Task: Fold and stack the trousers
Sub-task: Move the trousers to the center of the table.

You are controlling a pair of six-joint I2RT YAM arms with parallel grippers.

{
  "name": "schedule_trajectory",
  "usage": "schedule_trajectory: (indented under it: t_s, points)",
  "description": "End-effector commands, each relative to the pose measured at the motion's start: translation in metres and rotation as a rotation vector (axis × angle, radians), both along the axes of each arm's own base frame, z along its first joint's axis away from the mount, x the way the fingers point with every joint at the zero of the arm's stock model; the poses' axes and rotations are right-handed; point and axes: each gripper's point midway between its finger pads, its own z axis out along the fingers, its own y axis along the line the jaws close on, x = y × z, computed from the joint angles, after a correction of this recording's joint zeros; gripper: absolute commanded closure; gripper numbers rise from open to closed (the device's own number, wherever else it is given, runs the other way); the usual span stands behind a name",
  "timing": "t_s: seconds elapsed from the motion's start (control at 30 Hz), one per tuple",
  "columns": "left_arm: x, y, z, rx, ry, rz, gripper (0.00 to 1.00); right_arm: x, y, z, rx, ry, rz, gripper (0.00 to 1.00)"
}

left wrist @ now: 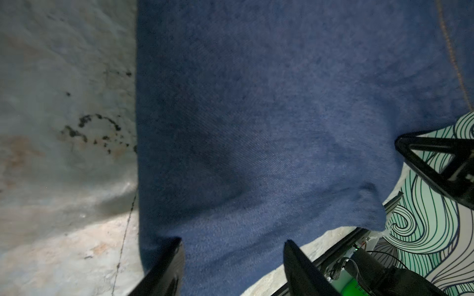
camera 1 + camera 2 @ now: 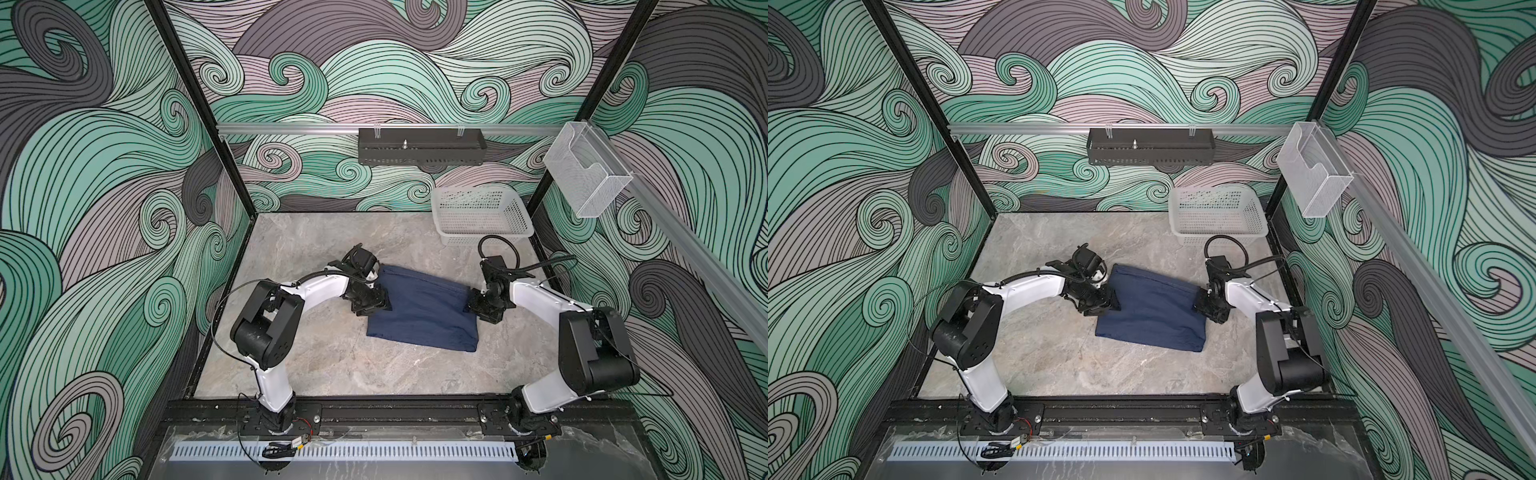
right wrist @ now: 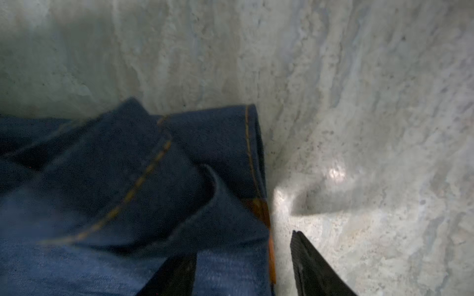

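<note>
Nearest, bare table (image 2: 332, 365) lies open from the front rail (image 2: 395, 409) to the jeans' near edge. The jeans (image 2: 424, 307) lie folded into a flat rectangle mid-table. The left gripper (image 2: 380, 305) sits at their left edge, jaws spread wide over the denim and clamping nothing. The right gripper (image 2: 473, 305) is at the right edge, jaws also wide, one finger over cloth and the other over table. Beside it an orange-brown tag (image 3: 261, 207) is too blurred to read. Beyond, open table reaches a white basket (image 2: 486, 237) in the far right corner.
</note>
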Motion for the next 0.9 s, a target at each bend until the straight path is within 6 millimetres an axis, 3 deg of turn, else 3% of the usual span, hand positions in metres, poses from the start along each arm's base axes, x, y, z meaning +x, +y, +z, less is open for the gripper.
schedule_trajectory:
  t_s: [0.0,0.13,0.23,0.37,0.53,0.67,0.77,0.87]
  points:
    - [-0.002,0.001,-0.004,0.015,0.007,-0.021,0.35,-0.012,0.001,0.003,0.013,0.008,0.018,0.36]
    - [0.000,0.010,-0.004,0.045,0.008,-0.012,0.35,-0.017,0.017,-0.013,0.087,0.050,0.039,0.37]
    - [0.009,0.028,0.006,0.053,-0.007,0.030,0.35,-0.015,0.035,-0.024,0.142,0.065,0.055,0.42]
    - [0.020,0.060,0.043,0.056,-0.077,0.071,0.34,-0.005,0.071,-0.026,0.192,0.059,0.097,0.53]
    - [0.016,0.099,0.084,0.171,-0.170,0.089,0.33,0.016,0.120,-0.017,0.250,0.022,0.123,0.55]
    - [0.007,0.128,0.094,0.276,-0.196,0.133,0.33,0.033,0.157,0.000,0.314,-0.028,0.140,0.52]
    - [-0.002,0.137,0.088,0.316,-0.174,0.150,0.33,0.038,0.175,0.028,0.341,-0.091,0.192,0.41]
    - [-0.006,0.132,0.075,0.302,-0.147,0.175,0.33,0.032,0.167,0.061,0.294,-0.164,0.225,0.36]
